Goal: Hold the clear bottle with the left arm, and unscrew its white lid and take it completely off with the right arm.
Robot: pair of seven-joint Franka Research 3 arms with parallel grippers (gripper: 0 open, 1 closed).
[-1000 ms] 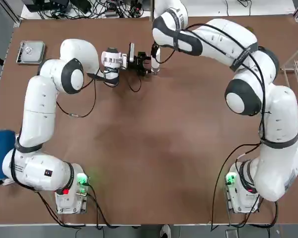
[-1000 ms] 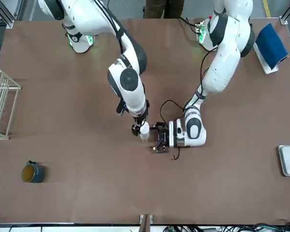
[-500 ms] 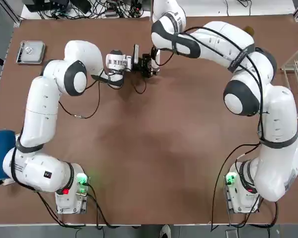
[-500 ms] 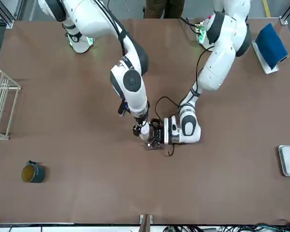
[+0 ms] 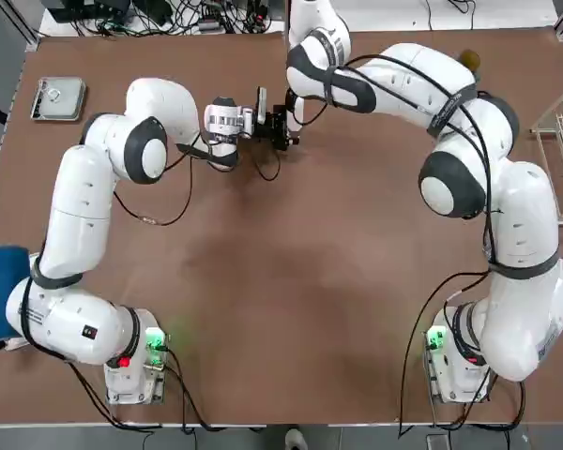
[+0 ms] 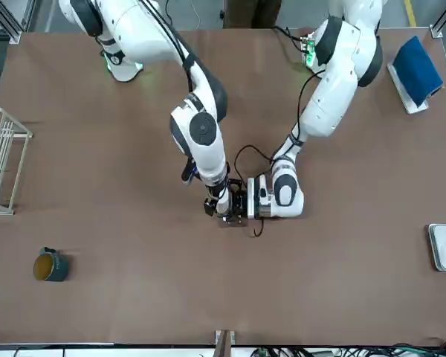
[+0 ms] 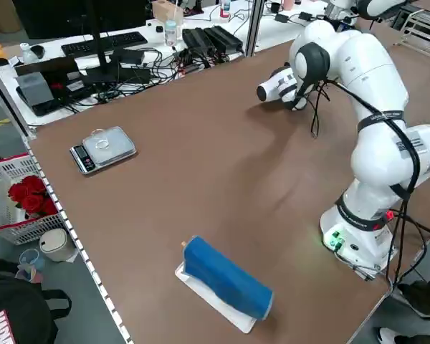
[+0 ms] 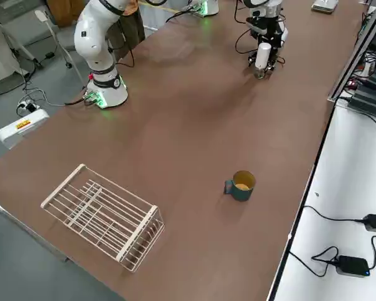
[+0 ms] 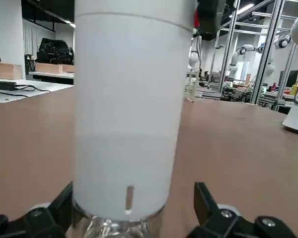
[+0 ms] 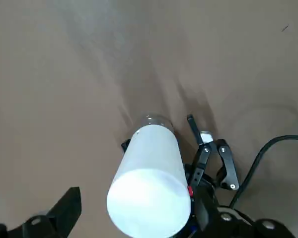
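Observation:
The clear bottle (image 9: 120, 228) stands upright at the far middle of the table, with the tall white lid (image 9: 126, 109) on it. My left gripper (image 9: 133, 198) lies low and level, open, one finger on each side of the bottle just under the lid. From above, my right gripper (image 10: 139, 203) points down over the lid (image 10: 149, 183), also open, its fingers apart on either side of the cap. In the front view the lid (image 6: 223, 199) shows between the two wrists, and in the right side view the lid (image 8: 262, 55) rises above the glass (image 8: 259, 72).
A teal mug (image 6: 50, 265) with a yellow inside sits on the robot's right, nearer the far edge. A wire rack (image 6: 0, 160) stands at the right edge. A small scale (image 5: 58, 97) is at the far left, and a blue roll (image 5: 0, 295) lies at the left edge.
My left gripper has slid in toward the bottle and now straddles it. The right wrist has settled lower over the lid. Both stayed open.

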